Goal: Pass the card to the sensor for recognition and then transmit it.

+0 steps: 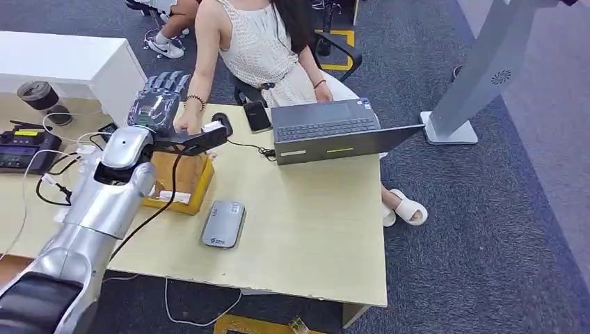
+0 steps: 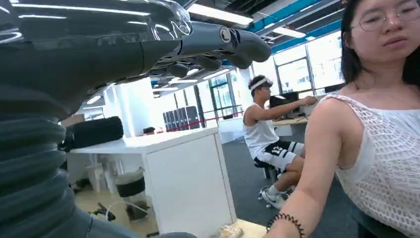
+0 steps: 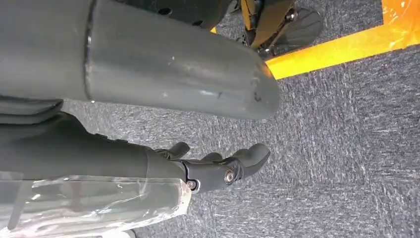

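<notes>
The robot's silver left arm (image 1: 104, 202) reaches forward from the near table edge over the pale wooden table (image 1: 313, 236), passing above a yellow-edged cardboard box (image 1: 182, 182). Beside the box lies a flat grey rounded-rectangle sensor (image 1: 224, 223). The left hand (image 1: 158, 101) is raised past the box, its dark fingers (image 2: 218, 42) spread apart and grasping nothing; no card can be made out there. Just beyond, a seated person (image 1: 261, 45) rests a hand by the open grey laptop (image 1: 334, 132). The right hand (image 3: 218, 166) hangs over grey carpet (image 3: 337, 148), fingers loosely extended, empty.
</notes>
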You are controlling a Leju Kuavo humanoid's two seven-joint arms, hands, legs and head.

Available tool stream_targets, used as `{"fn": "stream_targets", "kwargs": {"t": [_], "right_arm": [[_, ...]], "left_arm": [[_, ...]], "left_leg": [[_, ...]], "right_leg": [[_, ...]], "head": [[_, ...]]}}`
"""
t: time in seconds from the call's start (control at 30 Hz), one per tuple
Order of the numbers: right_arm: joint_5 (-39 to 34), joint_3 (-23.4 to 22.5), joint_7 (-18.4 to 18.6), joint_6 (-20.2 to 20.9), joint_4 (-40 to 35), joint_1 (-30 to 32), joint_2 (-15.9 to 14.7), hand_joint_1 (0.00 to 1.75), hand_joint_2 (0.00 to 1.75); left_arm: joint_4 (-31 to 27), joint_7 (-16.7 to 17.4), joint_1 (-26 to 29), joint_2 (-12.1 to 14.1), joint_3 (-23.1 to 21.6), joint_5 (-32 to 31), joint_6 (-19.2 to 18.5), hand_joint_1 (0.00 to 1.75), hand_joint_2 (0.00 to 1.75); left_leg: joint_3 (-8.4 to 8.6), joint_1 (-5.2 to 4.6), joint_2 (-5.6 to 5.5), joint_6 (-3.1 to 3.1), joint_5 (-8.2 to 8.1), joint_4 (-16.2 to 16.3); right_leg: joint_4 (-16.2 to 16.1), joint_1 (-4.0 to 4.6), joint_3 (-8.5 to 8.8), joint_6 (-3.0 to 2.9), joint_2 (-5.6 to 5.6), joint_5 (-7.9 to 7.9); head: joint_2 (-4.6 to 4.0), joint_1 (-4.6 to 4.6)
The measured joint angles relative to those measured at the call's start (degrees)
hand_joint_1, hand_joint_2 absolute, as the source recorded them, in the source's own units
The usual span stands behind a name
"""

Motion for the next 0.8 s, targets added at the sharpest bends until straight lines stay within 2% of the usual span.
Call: {"fn": "stream_targets", "kwargs": {"t": [0.07,0.2,0.27,0.33,0.43,0.6,0.8], "right_arm": [[-0.3,0.0,0.0,-0.1,0.0,0.0,0.0,0.0,0.0],[-1.3,-0.3,-0.2,-0.3,0.0,0.1,0.0,0.0,0.0],[-2.5,-0.6,-0.8,-0.7,0.0,0.0,0.0,0.0,0.0],[-3.7,-1.5,-1.0,-1.4,0.1,0.2,0.0,0.0,0.0],[-4.1,-2.4,-1.1,-1.9,0.1,0.4,0.0,0.0,0.0],[-4.3,-3.2,-1.3,-2.1,0.2,0.4,0.0,0.0,0.0],[-4.0,-3.3,-1.4,-2.3,0.2,0.4,0.0,0.0,0.0]], "left_arm": [[-2.4,-1.1,2.4,-0.1,0.0,1.5,1.2,0.0,1.75],[-11.5,-3.2,11.0,-0.2,0.0,3.5,3.9,0.0,1.75],[-17.0,-3.3,16.9,0.1,0.0,3.6,6.5,0.0,1.75],[-26.2,-3.3,27.6,1.0,0.0,3.5,10.2,0.0,1.75],[-33.2,-4.1,38.5,1.7,0.6,3.6,12.4,0.0,1.75],[-38.5,-5.7,48.4,2.3,4.6,4.1,13.0,0.0,1.75],[-39.6,-5.5,52.0,2.0,7.8,2.7,13.3,0.0,1.75]], "left_leg": [[0.0,0.0,0.01,0.0,0.0,0.0],[-0.08,0.0,0.01,0.05,-0.11,0.0],[0.15,-0.11,0.23,-0.06,-0.3,-0.1],[0.45,-0.13,0.69,0.02,-0.52,-0.2],[0.36,-0.11,0.65,0.1,-0.59,-0.2],[0.36,-0.08,0.48,0.09,-0.65,-0.2],[0.39,-0.08,0.4,0.07,-0.62,-0.2]], "right_leg": [[0.0,0.0,0.01,0.0,0.01,0.0],[0.0,-0.03,0.0,0.03,0.03,-0.07],[0.0,-0.13,0.1,0.01,0.24,-0.11],[0.0,-0.15,0.16,0.05,0.66,-0.28],[-0.1,-0.13,0.12,0.02,0.63,-0.39],[-0.1,-0.12,0.13,0.08,0.47,-0.49],[-0.1,-0.11,0.19,0.07,0.38,-0.48]], "head": [[0.0,0.02],[0.0,0.06],[0.0,0.28],[0.0,-0.02],[0.0,0.04],[0.0,0.09],[0.0,0.07]]}}
